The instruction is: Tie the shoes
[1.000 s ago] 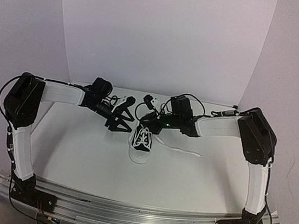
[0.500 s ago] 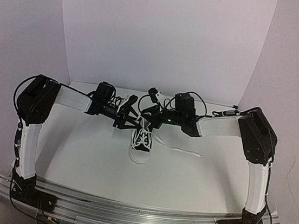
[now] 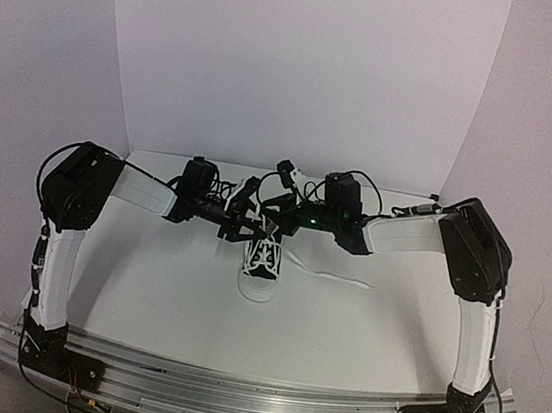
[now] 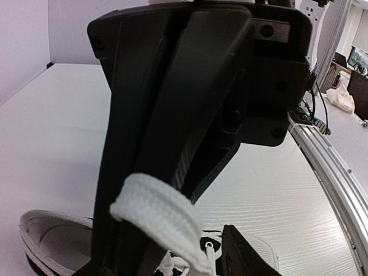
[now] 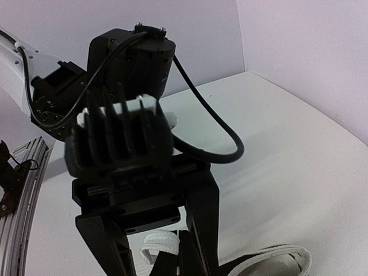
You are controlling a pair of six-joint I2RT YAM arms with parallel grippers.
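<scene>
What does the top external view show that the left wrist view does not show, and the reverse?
Only the top external view shows the whole toe of the sneaker, a lace end lying on the table toward the right arm, and the left arm. Only the left wrist view shows a lace loop close up, resting against a black claw finger. Both show the white table and part of the sneaker.
</scene>
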